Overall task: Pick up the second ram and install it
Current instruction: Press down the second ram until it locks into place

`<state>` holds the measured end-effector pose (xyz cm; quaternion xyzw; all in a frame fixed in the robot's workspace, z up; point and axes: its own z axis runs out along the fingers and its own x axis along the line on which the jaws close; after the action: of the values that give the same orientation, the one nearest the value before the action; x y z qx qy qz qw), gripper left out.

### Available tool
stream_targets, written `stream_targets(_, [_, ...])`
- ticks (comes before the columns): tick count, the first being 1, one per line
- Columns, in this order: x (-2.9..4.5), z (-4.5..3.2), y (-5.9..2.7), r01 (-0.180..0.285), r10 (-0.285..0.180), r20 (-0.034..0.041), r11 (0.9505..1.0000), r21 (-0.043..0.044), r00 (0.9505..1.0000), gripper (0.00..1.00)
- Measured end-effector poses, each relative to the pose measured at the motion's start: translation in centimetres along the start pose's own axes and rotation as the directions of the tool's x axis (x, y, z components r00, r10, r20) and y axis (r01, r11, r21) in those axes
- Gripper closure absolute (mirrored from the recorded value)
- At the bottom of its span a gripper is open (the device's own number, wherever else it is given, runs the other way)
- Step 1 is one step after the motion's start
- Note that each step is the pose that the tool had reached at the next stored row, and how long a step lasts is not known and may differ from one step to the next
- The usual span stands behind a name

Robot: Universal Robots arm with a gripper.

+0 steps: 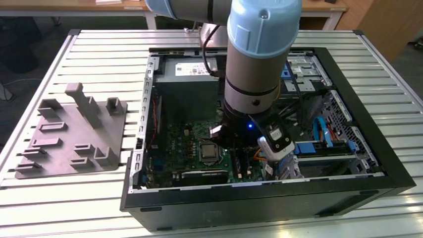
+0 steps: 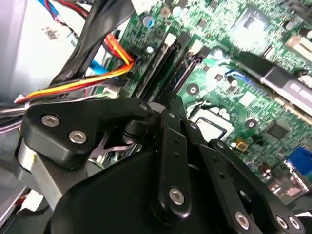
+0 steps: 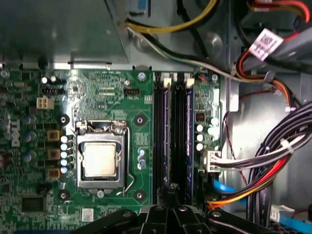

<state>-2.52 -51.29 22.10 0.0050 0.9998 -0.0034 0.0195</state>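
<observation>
The gripper, shut, hovers directly above the memory slots, holding no ram; to seat one, firm, aligned downward pressing seems needed.

We see a grey moulded tray on the slatted table, at the exterior view's left of an open computer case.

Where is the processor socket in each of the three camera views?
Exterior view: the processor socket sits inside the open case, close to the arm's lower end.
First wrist view: the socket lies alongside the black memory slots.
Second wrist view: the socket is beside the same memory slots.
Shared landmark: the green motherboard around the socket.
</observation>
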Motion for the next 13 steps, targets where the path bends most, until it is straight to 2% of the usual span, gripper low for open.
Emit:
stream_targets(6, [0.01, 0.46, -0.17, 0.002, -0.002, -0.0022, 0.9999, 0.0136, 1.0, 0.9])
stream_targets(9, [0.01, 0.43, -0.17, 0.002, -0.002, -0.0019, 0.9999, 0.0145, 1.0, 0.9])
stream_targets(11, [-0.01, 0.17, -0.14, 0.002, -0.002, -0.001, 0.9999, 0.0118, 1.0, 0.9])
stream_targets(13, [-0.01, -0.13, -0.1, 0.002, -0.002, -0.0018, 0.9999, 0.0146, 1.0, 0.9])
